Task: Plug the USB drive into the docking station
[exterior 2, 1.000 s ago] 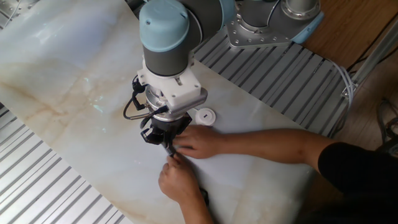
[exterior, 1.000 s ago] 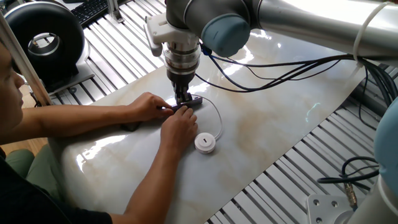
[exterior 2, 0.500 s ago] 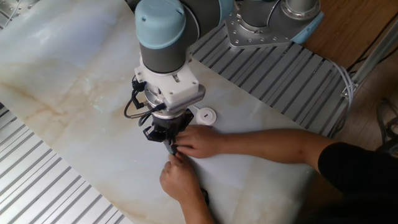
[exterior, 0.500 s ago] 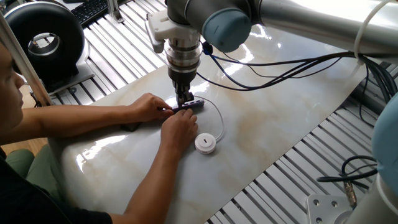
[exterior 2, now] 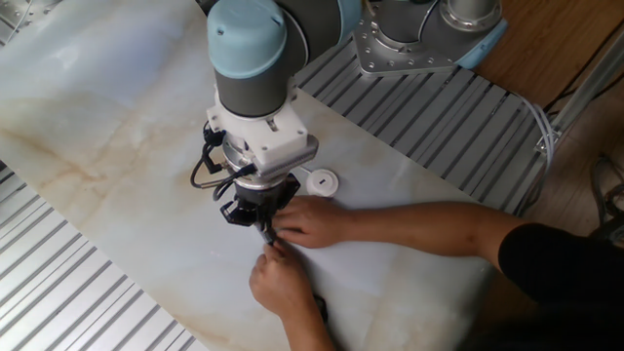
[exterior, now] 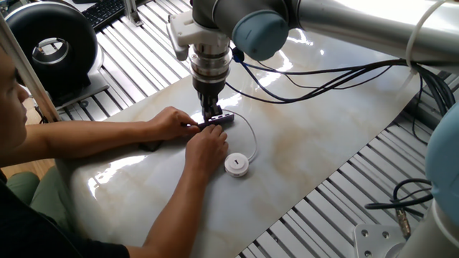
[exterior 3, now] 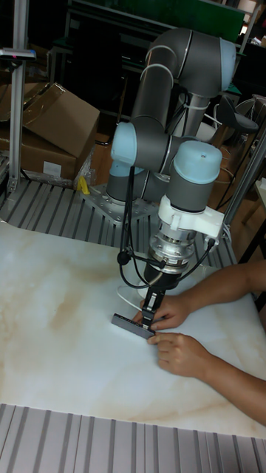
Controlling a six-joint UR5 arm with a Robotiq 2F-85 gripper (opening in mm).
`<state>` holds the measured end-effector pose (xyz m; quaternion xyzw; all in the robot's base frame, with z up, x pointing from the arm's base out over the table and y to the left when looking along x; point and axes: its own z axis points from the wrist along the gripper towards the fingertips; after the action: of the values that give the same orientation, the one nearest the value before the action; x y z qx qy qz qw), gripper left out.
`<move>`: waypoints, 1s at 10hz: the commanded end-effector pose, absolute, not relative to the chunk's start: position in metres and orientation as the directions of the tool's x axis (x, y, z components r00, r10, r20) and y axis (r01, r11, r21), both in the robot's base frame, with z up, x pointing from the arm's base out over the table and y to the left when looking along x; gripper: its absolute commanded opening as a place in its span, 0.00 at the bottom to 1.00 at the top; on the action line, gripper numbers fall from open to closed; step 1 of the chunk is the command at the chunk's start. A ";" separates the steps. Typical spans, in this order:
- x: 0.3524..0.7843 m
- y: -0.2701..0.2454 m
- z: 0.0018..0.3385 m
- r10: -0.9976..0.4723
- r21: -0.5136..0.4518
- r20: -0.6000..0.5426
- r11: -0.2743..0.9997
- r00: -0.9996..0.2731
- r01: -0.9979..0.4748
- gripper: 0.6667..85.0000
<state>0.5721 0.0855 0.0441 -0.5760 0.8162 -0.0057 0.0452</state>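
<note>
Arm shifted slightly; jaws (exterior 3: pixel 150 316) still pinch USB drive (exterior 3: pixel 131 326).

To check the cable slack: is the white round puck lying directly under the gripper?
No, the white puck lies on the table apart from the gripper, nearer the camera.

Marbled white table (exterior: pixel 323 136): white puck (exterior: pixel 237 165), docking station (exterior 3: pixel 133 325), two hands (exterior: pixel 206 148) resting.

The person's hands (exterior: pixel 192 136) cover the near end of the docking station (exterior 3: pixel 131 325); the USB drive's (exterior: pixel 237 165) plug is hidden there.
</note>
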 end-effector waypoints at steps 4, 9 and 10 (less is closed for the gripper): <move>0.573 0.083 0.047 -0.933 -0.053 -0.056 0.360 -0.357 -0.932 0.01; 0.564 0.084 0.051 -0.932 -0.031 0.000 0.363 -0.363 -0.931 0.01; 0.567 0.087 0.049 -0.933 -0.036 -0.008 0.359 -0.359 -0.933 0.01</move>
<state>0.5665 0.0826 0.0480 -0.5670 0.8235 -0.0140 0.0157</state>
